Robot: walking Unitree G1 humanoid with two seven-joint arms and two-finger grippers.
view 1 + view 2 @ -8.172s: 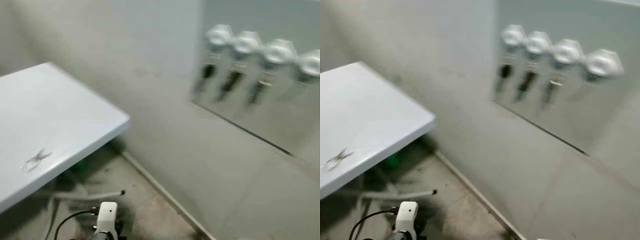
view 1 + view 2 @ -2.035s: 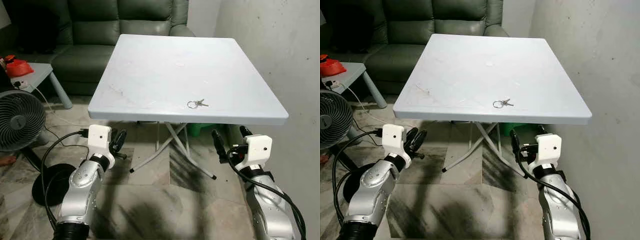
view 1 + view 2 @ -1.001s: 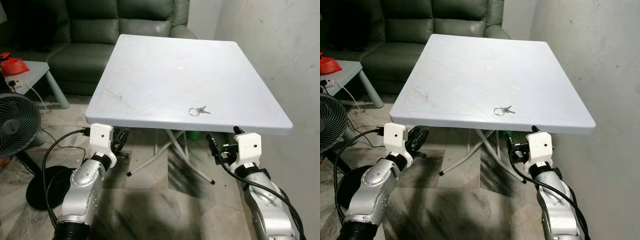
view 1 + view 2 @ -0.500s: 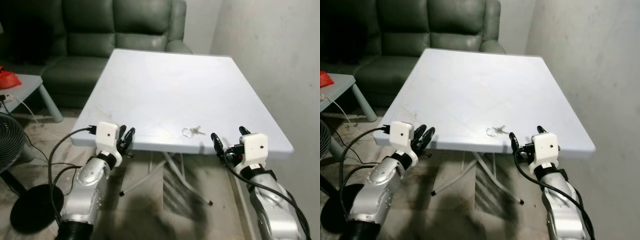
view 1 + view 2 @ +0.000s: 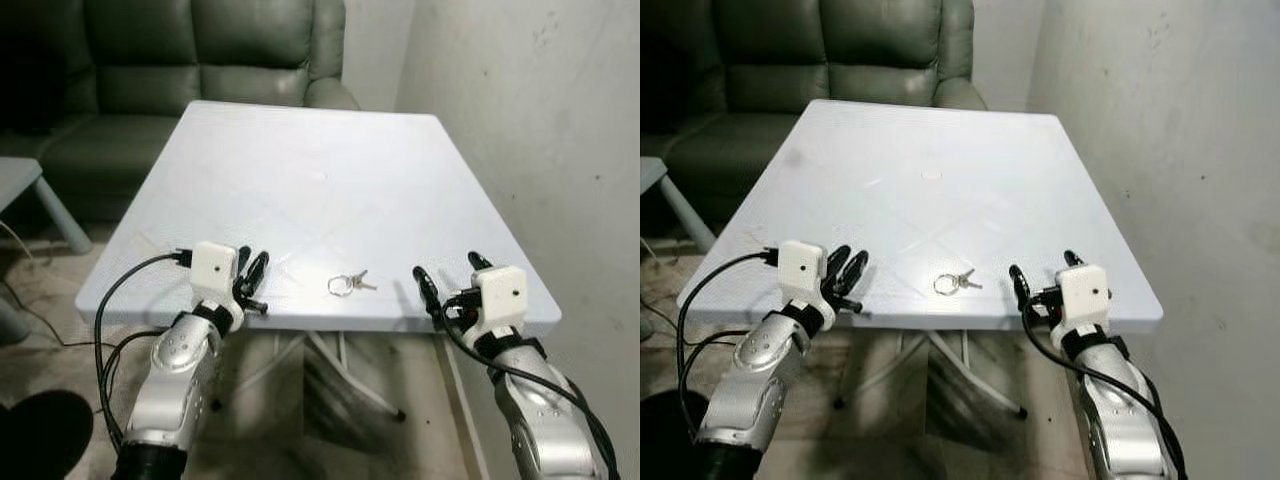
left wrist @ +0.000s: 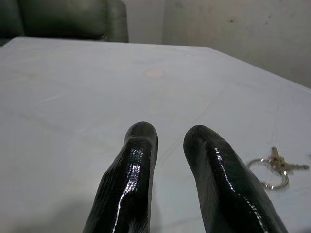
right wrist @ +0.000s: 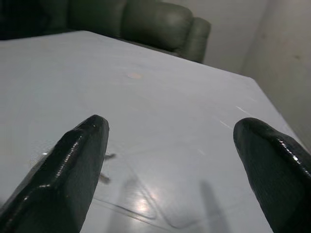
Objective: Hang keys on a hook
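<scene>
We observe a white table [image 5: 300,150] standing against a pale wall [image 5: 540,130], with a dark green sofa [image 5: 200,50] behind its far edge. The keys [image 5: 347,283], a small bunch on a metal ring, lie flat on the tabletop close to the near edge, roughly midway between the two arms and touched by neither. The left gripper [image 5: 252,272] sits at the near edge of the table, to the left of the keys and apart from them; its two black fingers [image 6: 136,170] are drawn nearly together with only a narrow gap between them, and they grasp nothing. In the left wrist view we see the keys [image 6: 274,167] resting on the surface off to one side of those fingers, not between them. The right gripper [image 5: 447,273] is positioned at the near edge on the other side of the keys, near them but not in contact. Its fingers [image 7: 73,165] are spread wide apart and empty, with bare tabletop visible between them in the right wrist view. Both silver arms reach forward from below the table edge, the left carrying a black cable [image 5: 120,300] that loops down beside it. Folding table legs [image 5: 340,370] are visible beneath the top, on a grey floor [image 5: 60,350].
</scene>
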